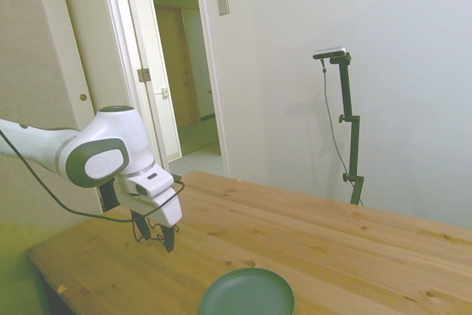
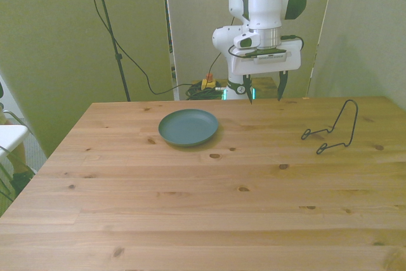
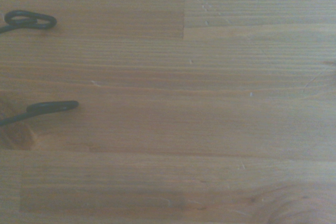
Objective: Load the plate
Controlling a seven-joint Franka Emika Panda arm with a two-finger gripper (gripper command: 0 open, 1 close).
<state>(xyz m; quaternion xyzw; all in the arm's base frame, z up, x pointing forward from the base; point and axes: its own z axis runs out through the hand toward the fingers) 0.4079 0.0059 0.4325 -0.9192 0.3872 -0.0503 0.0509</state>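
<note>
Tool (image 2: 264, 92) hangs above the far edge of the table (image 2: 203, 220), fingers pointing down and spread apart, nothing between them. Not touching anything.

Plate (image 2: 188, 126) lies flat on the table, rim up, empty, toward the front view's left of the tool and a bit nearer the camera there. In the side view the plate (image 1: 248, 292) sits low at the frame's bottom edge, lower and right of the tool (image 1: 158, 235), clear gap between them. Round, so no long axis; only the thin raised rim offers a pinch.

Wire stand (image 2: 333, 131) is on the front view's right, well apart from the plate; the tool hovers between the two, closer in line to the stand side. Wrist view shows only bare wood plus two dark wire feet (image 3: 31, 20) of that stand, no plate in it.

Judgement: plate not yet picked up, task at its start. Next move would go sideways toward the plate, then down to the rim. Open wood all around the plate, no clutter; stand has free table around it too.
</note>
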